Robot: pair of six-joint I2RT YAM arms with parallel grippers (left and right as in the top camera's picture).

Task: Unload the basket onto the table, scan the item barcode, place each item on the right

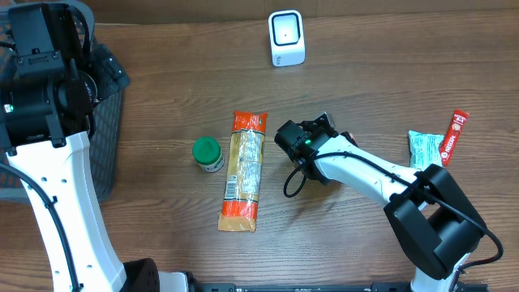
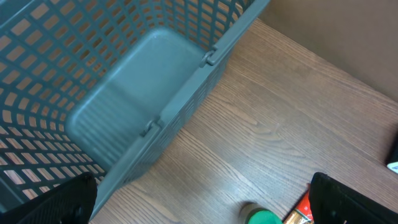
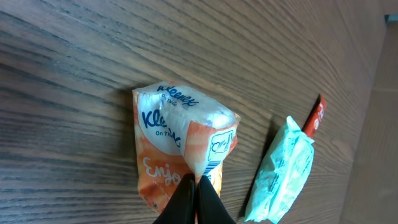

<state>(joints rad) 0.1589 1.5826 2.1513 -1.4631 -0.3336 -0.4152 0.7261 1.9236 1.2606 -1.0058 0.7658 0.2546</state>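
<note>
Pinching one edge of the orange-and-white soft plastic pack of Kleenex tissues [image 3: 180, 143], the right gripper [image 3: 196, 184] has its two dark fingers pressed together on the wrapper, as the right wrist view shows. Whether the pack rests on the brown wood-grain table [image 1: 381, 73] or hangs clear of it cannot be told. In the overhead view the pack is hidden beneath the black wrist of the white right arm [image 1: 357, 166], which reaches from the lower right edge toward the middle of the table. The small white box-shaped barcode scanner [image 1: 286, 38] stands near the far edge of the table, well apart from the right gripper.

To the left of that wrist lies a long clear packet with orange ends [image 1: 244, 170]. Further left, a small jar with a green lid [image 1: 208, 154] stands near the packet without touching it. On the right side of the table a pale teal soft packet [image 1: 423, 150] lies just beside a narrow red sachet [image 1: 455, 136]; both also appear in the right wrist view, to the right of the tissue pack.

The left gripper [image 2: 200, 180] is released, its fingers spread wide and holding nothing. It hangs above the rim of the blue-grey plastic lattice basket [image 2: 124, 93] at the left edge of the table.
</note>
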